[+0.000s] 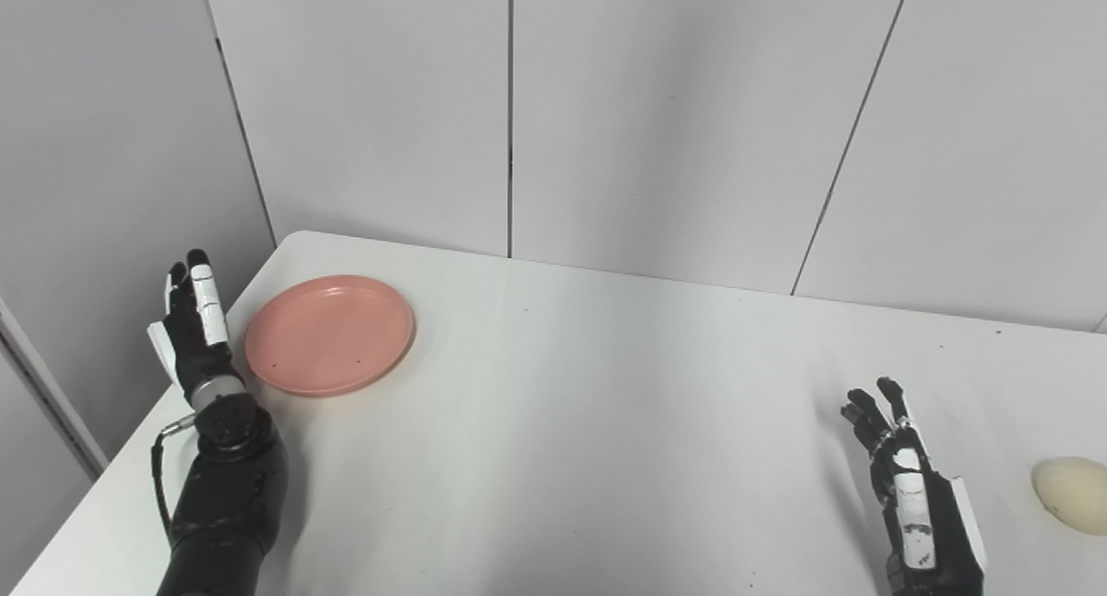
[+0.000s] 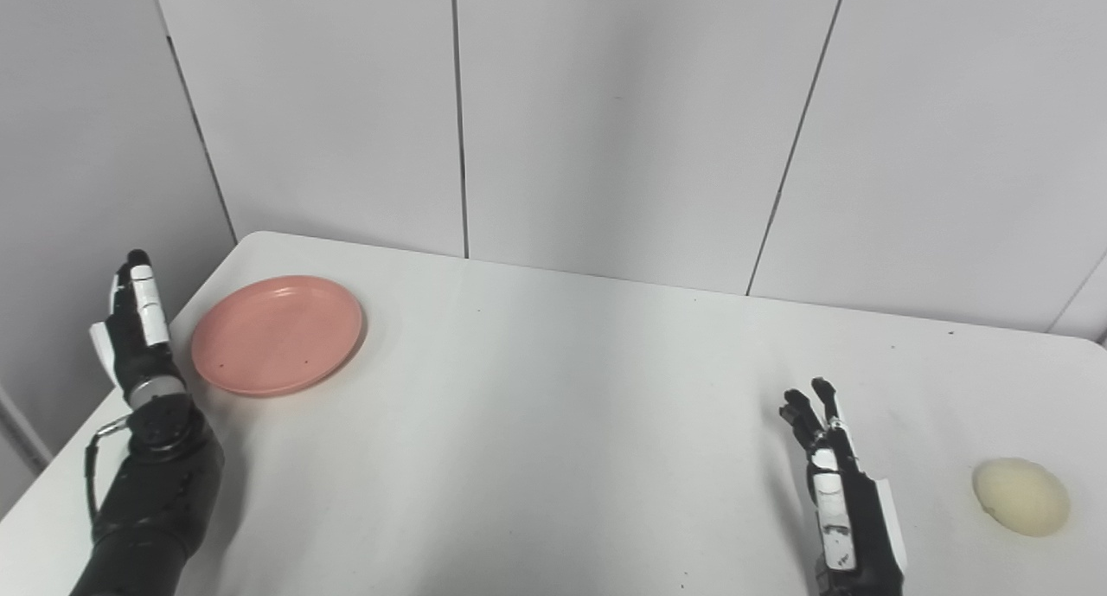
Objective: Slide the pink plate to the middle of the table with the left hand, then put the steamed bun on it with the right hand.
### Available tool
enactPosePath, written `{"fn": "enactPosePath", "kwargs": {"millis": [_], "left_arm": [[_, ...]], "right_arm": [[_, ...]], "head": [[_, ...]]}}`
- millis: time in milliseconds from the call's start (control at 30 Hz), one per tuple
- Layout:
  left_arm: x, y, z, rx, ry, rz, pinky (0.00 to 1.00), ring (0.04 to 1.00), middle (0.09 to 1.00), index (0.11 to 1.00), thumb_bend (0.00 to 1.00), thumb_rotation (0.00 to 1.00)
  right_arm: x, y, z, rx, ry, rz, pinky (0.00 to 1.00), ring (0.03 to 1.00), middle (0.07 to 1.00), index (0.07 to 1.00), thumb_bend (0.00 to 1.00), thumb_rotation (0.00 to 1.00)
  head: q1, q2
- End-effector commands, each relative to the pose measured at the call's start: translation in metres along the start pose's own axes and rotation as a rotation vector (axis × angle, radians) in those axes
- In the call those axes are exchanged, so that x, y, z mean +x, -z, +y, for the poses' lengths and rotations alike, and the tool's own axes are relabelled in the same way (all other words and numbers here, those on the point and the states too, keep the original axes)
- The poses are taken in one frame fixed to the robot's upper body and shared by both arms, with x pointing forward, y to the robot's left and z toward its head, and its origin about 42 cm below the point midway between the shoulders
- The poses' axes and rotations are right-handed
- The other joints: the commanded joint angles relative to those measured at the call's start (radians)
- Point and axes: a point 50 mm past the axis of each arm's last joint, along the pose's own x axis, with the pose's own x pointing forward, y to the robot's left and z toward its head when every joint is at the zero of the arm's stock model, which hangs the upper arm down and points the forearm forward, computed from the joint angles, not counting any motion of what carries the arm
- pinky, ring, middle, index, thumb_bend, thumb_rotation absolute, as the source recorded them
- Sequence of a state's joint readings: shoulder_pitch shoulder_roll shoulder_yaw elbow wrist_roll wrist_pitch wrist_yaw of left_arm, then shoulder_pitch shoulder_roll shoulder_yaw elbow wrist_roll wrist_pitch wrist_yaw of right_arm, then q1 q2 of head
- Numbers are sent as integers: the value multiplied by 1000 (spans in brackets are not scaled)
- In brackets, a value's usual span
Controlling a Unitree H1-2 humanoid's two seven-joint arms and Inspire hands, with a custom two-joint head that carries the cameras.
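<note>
- The left hand is held upright at the table's left edge, just beside the plate's left rim; whether it touches the rim cannot be told. Its fingers are stretched straight and kept close together, and nothing is held in it.
- The left forearm is seen rising from the bottom left corner, black, with a thin cable looped at the wrist.
- The plate, pink and round, is set flat near the far left corner of the table, well apart from the middle. Nothing is carried on it.
- The middle of the white table is shown bare, with grey wall panels standing behind its far edge.
- The right hand is raised above the near right part of the table, palm turned toward the left. Its fingers are spread slightly and curled a little at the tips, and nothing is gripped.
- The bun, pale and rounded, is laid on the table near the right edge, to the right of the right hand and clearly apart from it.
</note>
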State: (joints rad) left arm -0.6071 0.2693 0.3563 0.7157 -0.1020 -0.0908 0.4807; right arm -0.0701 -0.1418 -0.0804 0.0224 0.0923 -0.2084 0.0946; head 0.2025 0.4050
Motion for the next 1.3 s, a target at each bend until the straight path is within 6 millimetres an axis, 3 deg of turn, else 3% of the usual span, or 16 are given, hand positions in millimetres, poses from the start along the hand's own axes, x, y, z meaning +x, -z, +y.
{"fn": "enactPosePath", "kwargs": {"millis": [0,167,400,567,700,933,1133,1267], "left_arm": [[15,-31,0,-17,1,-70,960,940,930,898,678,1000],[16,-29,-1,-32,12,-56,979,947,935,916,660,1000],[9,-35,-3,-39,65,-8,888,926,927,841,697,1000],[7,-39,-1,-60,105,44,971,938,939,837,724,993],[8,-40,0,-19,132,89,883,880,889,818,755,979],[5,-40,-2,-23,194,126,842,801,836,833,783,966],[2,-39,-6,-20,233,153,737,728,796,819,759,939],[0,-38,-8,-9,251,165,741,714,782,812,753,939]], "right_arm": [[-28,29,-6,0,28,99,977,896,901,969,696,1000],[-28,30,-7,0,27,104,972,897,902,969,713,1000],[-27,30,-7,-7,27,103,977,900,902,970,734,1000],[-28,29,-7,-11,26,102,969,893,900,971,735,1000],[-28,29,-6,-13,26,97,962,889,897,971,730,1000],[-28,28,-5,-13,26,94,964,888,898,968,727,1000],[-28,29,-5,-17,25,90,958,885,892,963,724,1000],[-28,28,-5,-23,27,88,958,883,891,963,727,1000]], "head": [[-1,1],[-1,0],[-3,1],[-6,5],[-8,6],[-9,8],[-11,9],[-12,11]]}}
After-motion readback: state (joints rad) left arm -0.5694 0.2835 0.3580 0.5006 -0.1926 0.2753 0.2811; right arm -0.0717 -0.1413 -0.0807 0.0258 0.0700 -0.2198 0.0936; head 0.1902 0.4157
